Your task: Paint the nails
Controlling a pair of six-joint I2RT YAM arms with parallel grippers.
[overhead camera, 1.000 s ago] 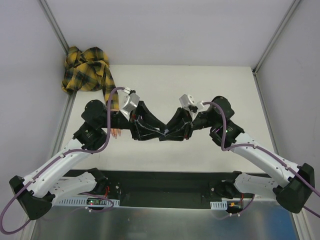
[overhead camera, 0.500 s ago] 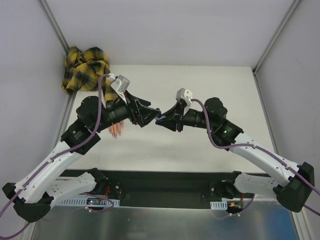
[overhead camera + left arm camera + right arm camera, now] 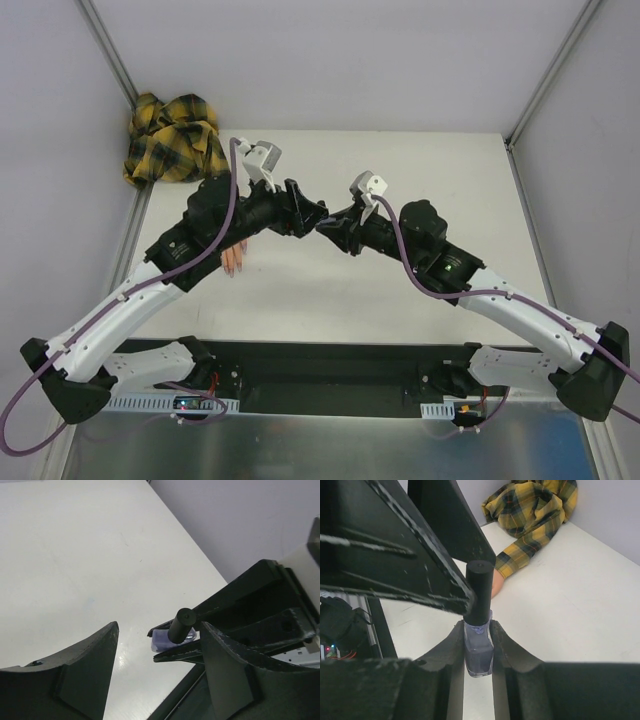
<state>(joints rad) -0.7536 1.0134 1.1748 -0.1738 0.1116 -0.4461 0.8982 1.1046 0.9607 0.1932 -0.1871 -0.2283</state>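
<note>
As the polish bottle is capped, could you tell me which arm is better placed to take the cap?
Left. The right gripper is shut on the bottle, while the left gripper stands open right at the black cap, probably ready to grip it.

The left arm [image 3: 130, 300] stretches from the 7 o'clock corner toward 2 o'clock, and the right arm [image 3: 520, 310] from 5 o'clock toward 10 o'clock. Their tips meet nose to nose mid-tabletop. The left gripper [image 3: 159, 625] holds its fingers spread wide. The right gripper [image 3: 477, 627] clamps a small purple bottle [image 3: 479, 652].
</note>
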